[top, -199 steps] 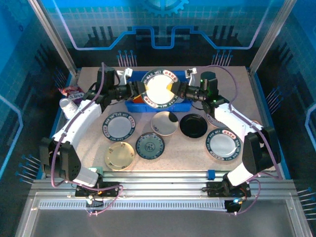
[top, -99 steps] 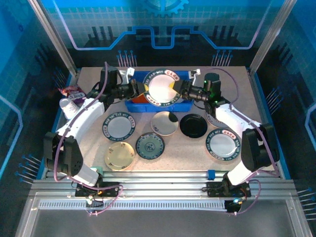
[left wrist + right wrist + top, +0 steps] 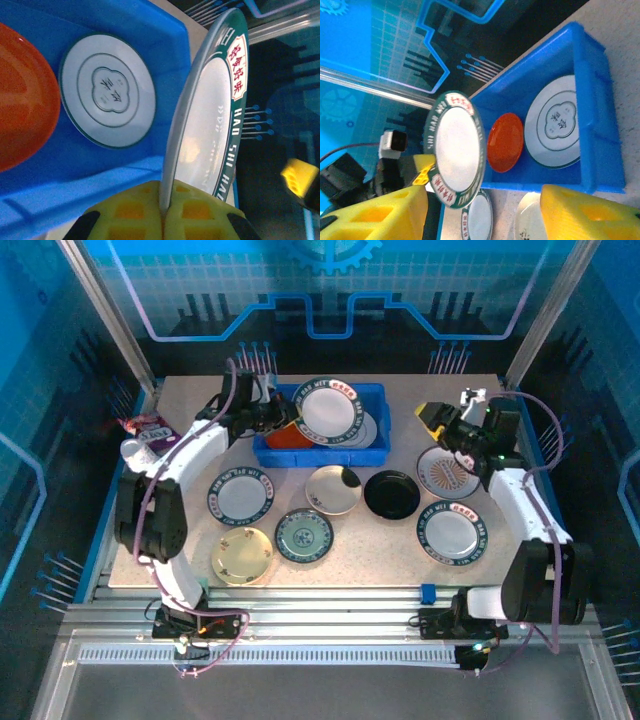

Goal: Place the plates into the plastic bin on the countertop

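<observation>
Right claw (image 3: pixel 437 418) let go and backed off right, jaws spread. Left claw (image 3: pixel 162 212) alone pinches plate (image 3: pixel 330 412) by its rim, tilted over bin (image 3: pixel 378 392). Handoff looks done; lowering and release remain.

Your plastic bin (image 3: pixel 322 454) at the countertop's (image 3: pixel 365 552) far middle, one plate (image 3: pixel 330 410) held over it by the rim in your left gripper (image 3: pixel 292 420), two plates (image 3: pixel 370 430) lying inside, seven other plates (image 3: pixel 304 536) before it and rightward, your right gripper (image 3: pixel 438 420) right of the bin, well apart.
</observation>
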Robot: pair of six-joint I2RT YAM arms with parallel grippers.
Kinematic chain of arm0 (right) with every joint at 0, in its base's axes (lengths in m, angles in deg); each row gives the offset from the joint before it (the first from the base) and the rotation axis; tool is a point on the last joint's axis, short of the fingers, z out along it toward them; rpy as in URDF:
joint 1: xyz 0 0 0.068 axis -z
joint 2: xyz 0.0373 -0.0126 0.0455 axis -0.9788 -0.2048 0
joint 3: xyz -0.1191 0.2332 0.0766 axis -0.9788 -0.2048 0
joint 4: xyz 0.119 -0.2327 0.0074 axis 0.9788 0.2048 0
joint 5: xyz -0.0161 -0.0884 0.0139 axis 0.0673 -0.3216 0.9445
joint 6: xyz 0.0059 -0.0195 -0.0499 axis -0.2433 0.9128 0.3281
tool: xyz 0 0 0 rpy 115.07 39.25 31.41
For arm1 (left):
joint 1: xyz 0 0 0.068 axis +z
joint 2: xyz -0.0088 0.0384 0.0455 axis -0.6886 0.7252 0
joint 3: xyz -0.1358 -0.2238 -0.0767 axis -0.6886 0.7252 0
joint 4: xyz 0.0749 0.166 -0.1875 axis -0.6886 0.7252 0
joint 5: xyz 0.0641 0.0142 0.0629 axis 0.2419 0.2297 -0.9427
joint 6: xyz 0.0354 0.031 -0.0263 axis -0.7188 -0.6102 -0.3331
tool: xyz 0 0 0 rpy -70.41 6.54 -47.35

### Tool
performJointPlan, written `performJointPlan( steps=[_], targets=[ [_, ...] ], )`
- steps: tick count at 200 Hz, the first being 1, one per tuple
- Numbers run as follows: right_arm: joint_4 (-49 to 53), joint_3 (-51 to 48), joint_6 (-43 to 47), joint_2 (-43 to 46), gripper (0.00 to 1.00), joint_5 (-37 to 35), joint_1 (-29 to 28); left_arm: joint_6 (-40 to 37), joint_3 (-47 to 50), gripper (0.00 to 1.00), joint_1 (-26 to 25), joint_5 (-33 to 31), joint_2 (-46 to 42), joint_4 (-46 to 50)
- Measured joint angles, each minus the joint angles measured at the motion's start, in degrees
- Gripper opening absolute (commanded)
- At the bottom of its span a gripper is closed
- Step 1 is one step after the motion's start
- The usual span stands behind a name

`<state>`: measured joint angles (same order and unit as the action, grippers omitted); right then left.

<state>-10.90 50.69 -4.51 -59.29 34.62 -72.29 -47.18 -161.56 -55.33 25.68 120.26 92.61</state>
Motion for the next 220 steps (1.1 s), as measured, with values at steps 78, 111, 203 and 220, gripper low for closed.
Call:
performJointPlan(
  steps=[78, 111, 203, 220],
  targets=[
    [3.41, -1.51, 1.57, 1.68, 0.62, -0.07, 1.64, 0.04, -11.76, 0.00, -0.81, -5.29, 14.93, 1.27],
    [3.37, -1.73, 1.57, 1.68, 0.61, -0.07, 1.64, 0.22, -15.63, 0.00, -1.53, -5.79, 19.74, 1.73],
    [4.26, -3.13, 2.43, 1.68, 0.60, -1.11, 1.64, 0.61, -22.82, 0.00, -3.65, -6.45, 29.00, 5.01],
    [4.22, -3.13, 2.45, 1.68, 0.60, -1.14, 1.64, 0.63, -23.87, 0.00, -3.72, -6.47, 30.05, 5.16]
  ],
)
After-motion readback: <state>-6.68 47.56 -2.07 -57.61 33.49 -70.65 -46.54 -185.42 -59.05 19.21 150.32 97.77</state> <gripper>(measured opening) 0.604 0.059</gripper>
